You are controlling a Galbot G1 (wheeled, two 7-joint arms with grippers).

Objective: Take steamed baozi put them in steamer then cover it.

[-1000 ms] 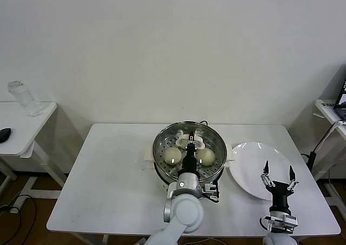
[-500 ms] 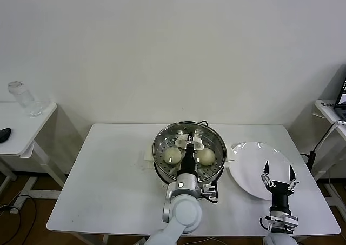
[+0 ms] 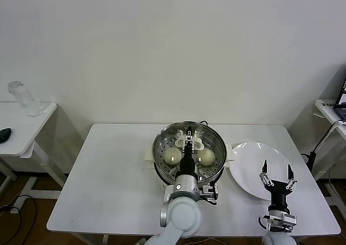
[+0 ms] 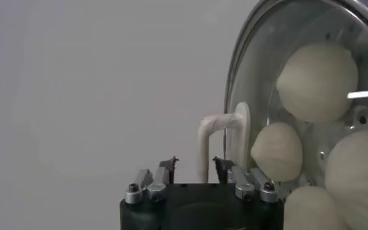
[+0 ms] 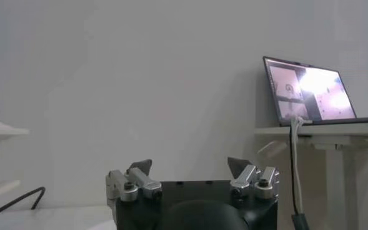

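Now the cover sits on the steamer, baozi visible beneath the glass. Left gripper straddles the cream handle — fingers parted, a gap on either side, gripping nothing. Right gripper hovers over the white plate — fingers spread wide, empty.

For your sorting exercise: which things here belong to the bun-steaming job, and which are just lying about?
Job:
buns
steamer
lid, on the steamer
left pincer, at the lid handle

Lying about:
plate
jar, mouse on the side table
laptop
right pincer, idle over the plate
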